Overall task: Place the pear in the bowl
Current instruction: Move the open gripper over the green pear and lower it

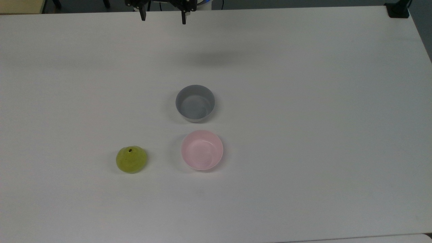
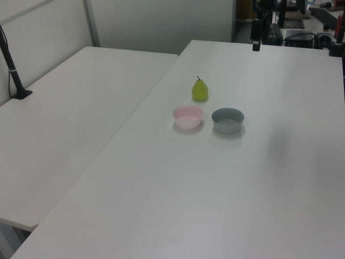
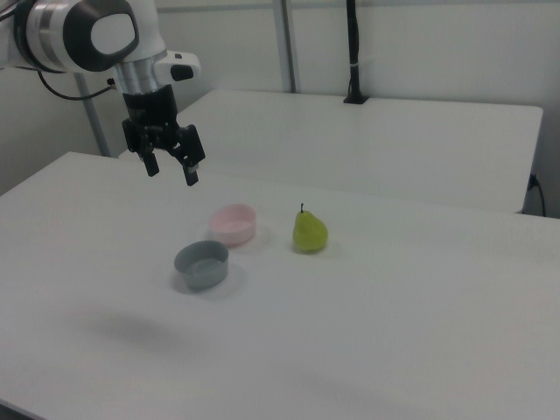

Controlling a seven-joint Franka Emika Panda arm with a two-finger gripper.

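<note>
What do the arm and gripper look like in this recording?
The arm has rounded white shells with a dark grey joint ring and a pale round cap. A black cable trails behind it. The gripper is all black, with two slim fingers.

Evenly lit from overhead, soft and diffuse, no hard glare across the white worktop point(image 1: 303, 101). Faint shadows pooled close under the pear point(image 1: 131, 159), the pink bowl point(image 1: 201, 150) and the grey bowl point(image 1: 195, 103). A broad, blurred shadow smudged on the surface in the top view, above the grey bowl. Slightly grainy, cool-toned, dimmer toward the top view's corners.
</note>
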